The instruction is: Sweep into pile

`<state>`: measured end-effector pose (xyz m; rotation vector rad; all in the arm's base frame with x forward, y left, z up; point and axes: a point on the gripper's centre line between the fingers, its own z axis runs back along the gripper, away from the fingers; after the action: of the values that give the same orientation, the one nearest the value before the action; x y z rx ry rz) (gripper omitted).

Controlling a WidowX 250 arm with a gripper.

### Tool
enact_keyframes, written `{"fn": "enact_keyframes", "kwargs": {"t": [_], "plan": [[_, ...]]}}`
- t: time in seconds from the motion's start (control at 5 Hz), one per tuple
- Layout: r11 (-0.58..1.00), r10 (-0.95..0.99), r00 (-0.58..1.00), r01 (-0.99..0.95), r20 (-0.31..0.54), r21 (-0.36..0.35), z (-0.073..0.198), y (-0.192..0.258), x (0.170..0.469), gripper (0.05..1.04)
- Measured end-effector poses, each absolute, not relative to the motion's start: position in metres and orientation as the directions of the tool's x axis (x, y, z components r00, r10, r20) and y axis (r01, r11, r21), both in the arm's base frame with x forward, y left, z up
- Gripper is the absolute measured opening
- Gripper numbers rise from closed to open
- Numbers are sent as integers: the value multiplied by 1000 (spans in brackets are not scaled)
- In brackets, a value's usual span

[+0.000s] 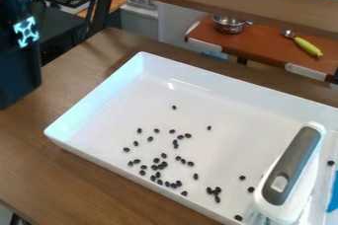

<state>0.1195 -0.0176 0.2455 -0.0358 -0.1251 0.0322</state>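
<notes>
Between the left and right sides of the white tray (99, 100), the black beans (163, 155) lie scattered, so I judge that the sweeping is at an early stage. Many of them gather loosely toward the near long edge, and a few small groups touch or almost touch, but this is not one pile. One lone bean (174, 107) lies well apart, toward the far edge, and another bean (330, 163) is to the right of the brush (287, 174). What is left, in my judgement, is to bring these outer ones together with the looser middle ones. The brush, with its white body and grey grip, is inside the tray at the right part, near the near long edge, its pale bristles pointing down toward this edge; a few beans are just beside it. The black robot arm (19, 66) is at the left, above the wooden table (39, 169) and beside the tray's left side, well apart from the brush. Whether the gripper is open or closed, I cannot tell; I also cannot say that it holds or touches anything. The next move probably needs a secure hold on the brush grip, then short, low strokes, because a fast stroke could roll the beans apart.
</notes>
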Motion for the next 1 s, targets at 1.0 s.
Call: {"fn": "enact_keyframes", "kwargs": {"t": [1.0], "plan": [[979,4,998,9,64,-202,158,-104,257,999]]}}
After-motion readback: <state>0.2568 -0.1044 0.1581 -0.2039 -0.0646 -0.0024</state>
